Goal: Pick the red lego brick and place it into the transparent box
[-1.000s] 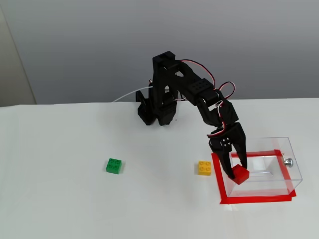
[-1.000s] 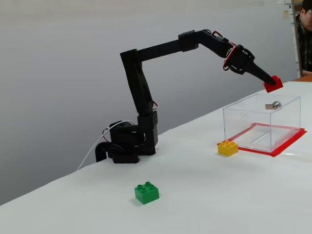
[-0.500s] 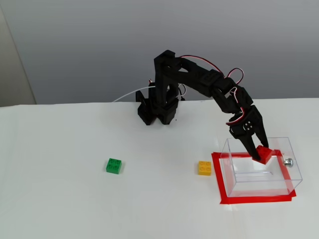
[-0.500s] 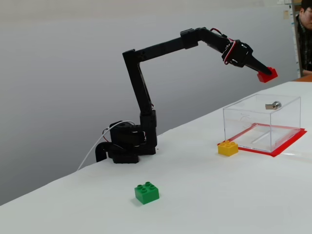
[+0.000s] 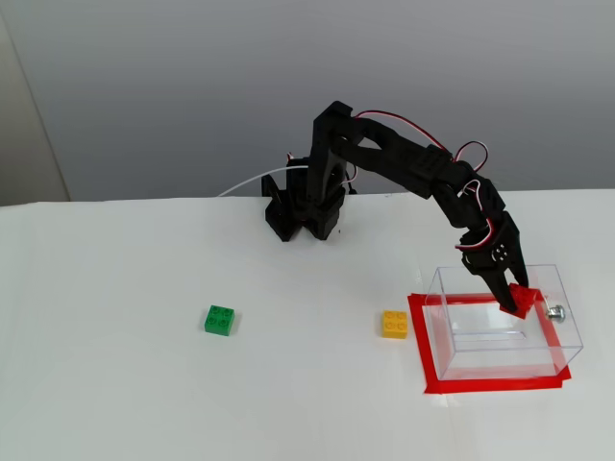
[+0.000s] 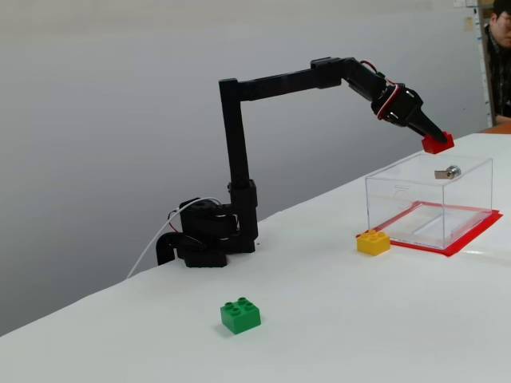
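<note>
The red lego brick (image 5: pixel 523 300) (image 6: pixel 437 143) hangs in the air, pinched between my gripper's fingertips. My gripper (image 5: pixel 515 300) (image 6: pixel 434 140) is shut on it, just above the open top of the transparent box (image 5: pixel 500 322) (image 6: pixel 427 199). In the high fixed view the brick sits over the box's far right part, close to the silver knob (image 5: pixel 555 310). The side fixed view shows a small gap between the brick and the box rim. The arm reaches out long from its base (image 5: pixel 303 211) (image 6: pixel 207 235).
A yellow brick (image 5: pixel 394 324) (image 6: pixel 373 241) lies just left of the box. A green brick (image 5: pixel 220 320) (image 6: pixel 240 314) rests farther left on the white table. Red tape (image 5: pixel 490 384) (image 6: pixel 479 231) outlines the box's footprint. A person (image 6: pixel 499 48) sits at the far right edge.
The arm has stretched farther out, carrying the red brick from the box's near left corner to over its far right part. In the last half second the brick also came down a little.
</note>
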You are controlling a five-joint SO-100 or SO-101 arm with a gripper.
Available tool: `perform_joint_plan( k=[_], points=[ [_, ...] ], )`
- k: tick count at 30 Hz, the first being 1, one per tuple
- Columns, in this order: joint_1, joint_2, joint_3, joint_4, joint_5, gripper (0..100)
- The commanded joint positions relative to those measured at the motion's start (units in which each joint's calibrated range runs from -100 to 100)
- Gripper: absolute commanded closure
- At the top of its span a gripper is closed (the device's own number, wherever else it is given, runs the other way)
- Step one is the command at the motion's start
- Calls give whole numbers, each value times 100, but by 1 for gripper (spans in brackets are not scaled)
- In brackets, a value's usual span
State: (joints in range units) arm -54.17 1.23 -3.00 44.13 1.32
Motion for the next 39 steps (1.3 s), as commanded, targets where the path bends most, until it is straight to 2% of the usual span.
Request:
perform_joint_plan(
  k=[1,15,21,28,32,39],
  points=[
    [-169,128,-423,26,-7,90],
    [-421,297,-559,26,30,89],
    [-443,306,-559,26,30,74],
    [-443,289,-559,26,30,72],
    [-435,213,-559,34,35,73],
    [-295,43,-685,635,19,92]
  ],
)
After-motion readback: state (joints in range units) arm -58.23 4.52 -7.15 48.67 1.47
